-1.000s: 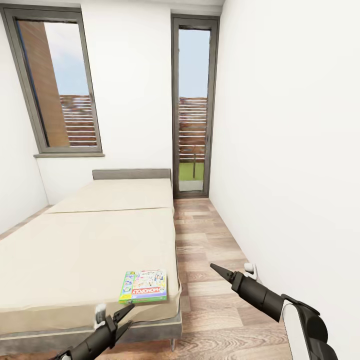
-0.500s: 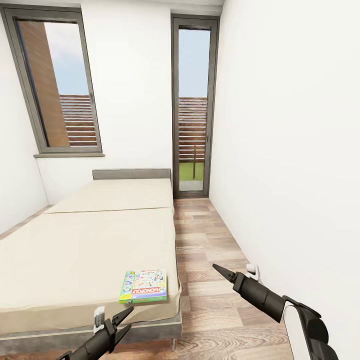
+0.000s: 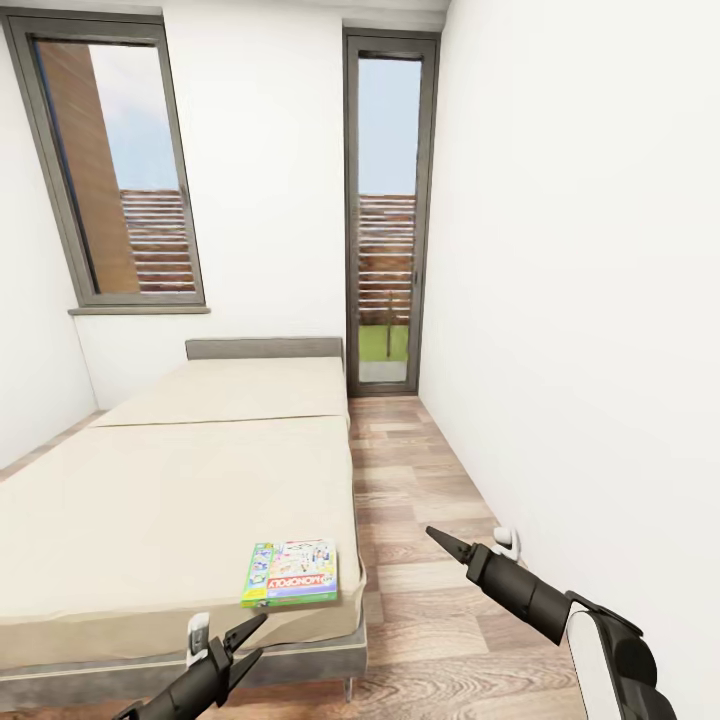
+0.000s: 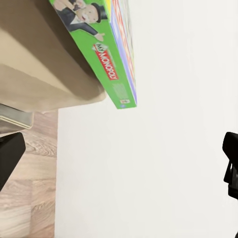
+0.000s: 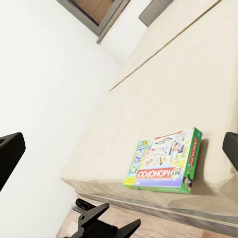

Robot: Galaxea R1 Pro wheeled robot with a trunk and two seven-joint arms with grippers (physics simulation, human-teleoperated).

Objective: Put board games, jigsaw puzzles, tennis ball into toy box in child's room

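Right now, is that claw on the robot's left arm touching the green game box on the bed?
Apart. In the head view the left gripper, open, sits below the board game, with a strip of the bed's mattress edge showing between them.

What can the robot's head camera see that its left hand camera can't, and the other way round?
Head view alone: the windows, the glass door, the bed's headboard, and the right gripper, with its jaws apart. Left wrist view alone: the Monopoly game's green side edge with the cartoon man. Both share the game lying at the bed's near corner, plus the wooden floor and the open left gripper.
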